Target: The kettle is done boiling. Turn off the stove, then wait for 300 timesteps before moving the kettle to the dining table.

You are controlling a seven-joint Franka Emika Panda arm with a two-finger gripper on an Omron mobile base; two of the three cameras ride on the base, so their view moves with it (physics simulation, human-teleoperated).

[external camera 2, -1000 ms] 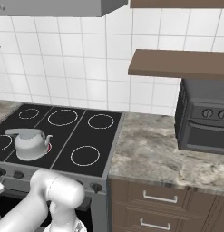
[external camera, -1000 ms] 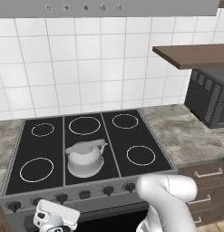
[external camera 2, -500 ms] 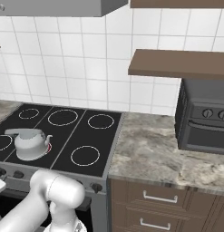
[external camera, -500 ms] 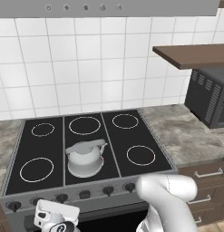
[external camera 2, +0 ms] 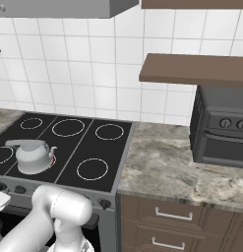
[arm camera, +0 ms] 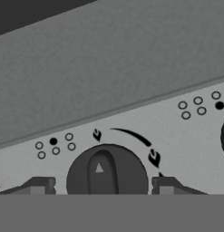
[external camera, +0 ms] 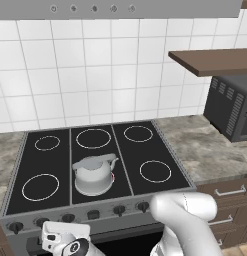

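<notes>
**Stove and kettle seen from the robot's right side**

A black glass stove [external camera 2: 101,147] with white ring burners sits in a marble counter [external camera 2: 167,167] against a white tiled wall [external camera 2: 93,69]. A pale grey kettle [external camera 2: 33,156] stands on a front burner at the left, spout pointing right, with a red glow just beside its base. Small black knobs [external camera 2: 104,203] line the stove's grey front. To the right, a dark toaster oven [external camera 2: 222,128] rests on the counter under a brown shelf [external camera 2: 192,70]. Brown drawers [external camera 2: 174,216] with silver handles sit below the counter. The white arm [external camera 2: 56,216] rises at lower left, crossing the stove's front.
</notes>
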